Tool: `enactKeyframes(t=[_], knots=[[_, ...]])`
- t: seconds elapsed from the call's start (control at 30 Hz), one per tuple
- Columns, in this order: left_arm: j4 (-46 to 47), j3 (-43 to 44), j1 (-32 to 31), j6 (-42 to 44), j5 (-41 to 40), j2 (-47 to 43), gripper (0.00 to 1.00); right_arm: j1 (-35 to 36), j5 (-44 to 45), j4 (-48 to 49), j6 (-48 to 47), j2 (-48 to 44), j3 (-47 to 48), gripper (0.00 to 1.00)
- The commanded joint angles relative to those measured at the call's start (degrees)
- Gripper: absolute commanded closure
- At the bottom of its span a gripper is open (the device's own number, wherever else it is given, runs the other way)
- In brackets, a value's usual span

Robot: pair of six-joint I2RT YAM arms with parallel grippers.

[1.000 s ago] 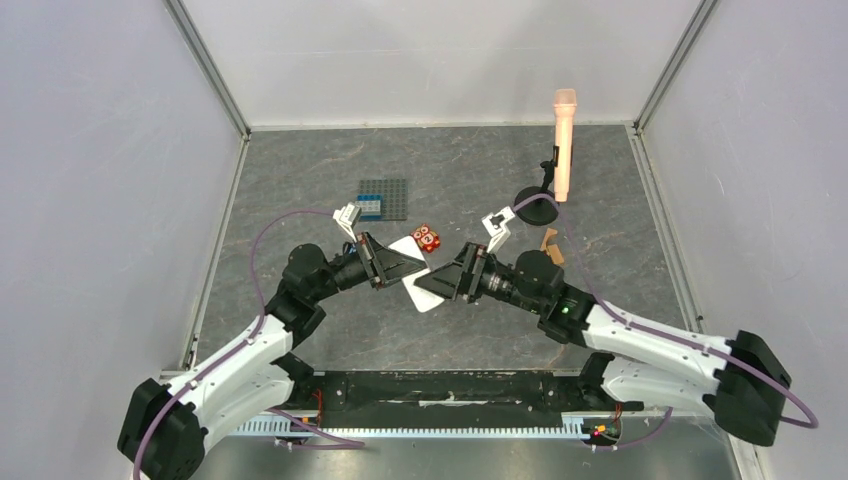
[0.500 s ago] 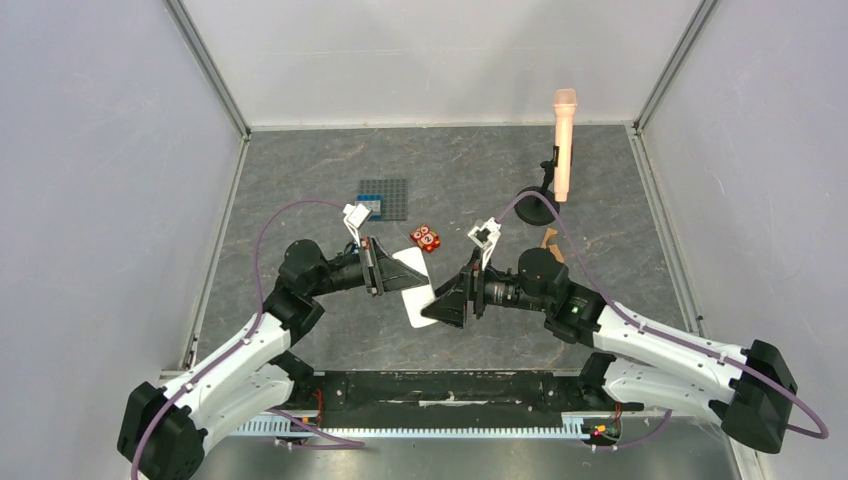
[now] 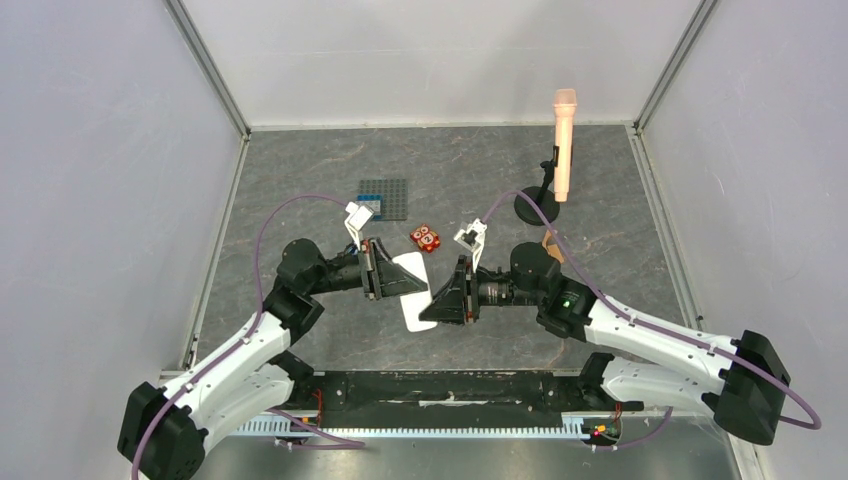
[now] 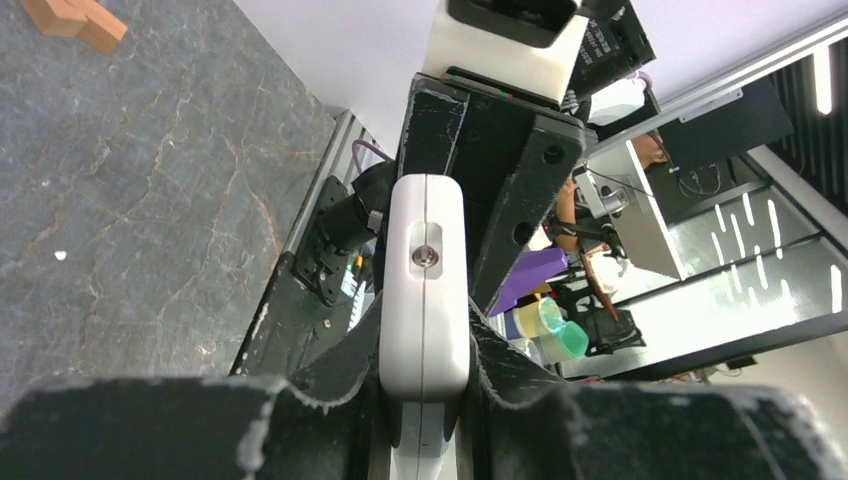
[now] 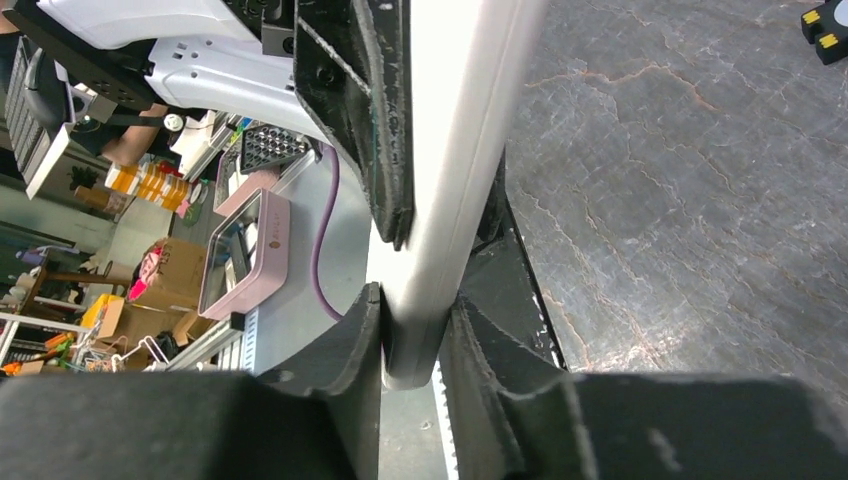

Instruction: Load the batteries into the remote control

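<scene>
The remote control (image 3: 412,290), a white handset, hangs above the table's middle between my two grippers. My left gripper (image 3: 386,272) is shut on its left end; in the left wrist view the remote control (image 4: 425,270) stands edge-on, clamped between both fingers of that gripper (image 4: 425,345). My right gripper (image 3: 441,300) is shut on its lower right end; in the right wrist view both pads of the gripper (image 5: 412,330) press the remote control's (image 5: 460,150) broad faces. The batteries are out of view.
A red owl toy (image 3: 425,238) lies just behind the remote. A grey baseplate (image 3: 392,196) with a blue toy (image 3: 370,206) sits further back left. A pink microphone (image 3: 564,140) on a black stand and small wooden pieces (image 3: 549,243) are at the back right.
My right gripper moved toward the front along the remote and shut on its lower end. The left gripper kept its hold and shifted the remote slightly toward the front.
</scene>
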Motion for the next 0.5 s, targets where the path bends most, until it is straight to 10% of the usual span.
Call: enactKeyframes(t=[0.0, 0.3, 0.47], knots=[[5.04, 1.58, -0.16, 0.0, 2.61, -0.41, 0.96, -0.14, 1.03, 1.3, -0.47, 0.92, 1.17, 0.81], [-4.28, 2.99, -0.16, 5.33, -1.36, -1.83, 0.3, -0.21, 6.87, -0.79, 0.3, -0.51, 1.0, 1.0], [-24.76, 7.16, -0.18, 15.33, -14.66, -5.29, 0.27, -0.29, 14.13, -7.04, -1.81, -2.7, 1.65, 1.0]])
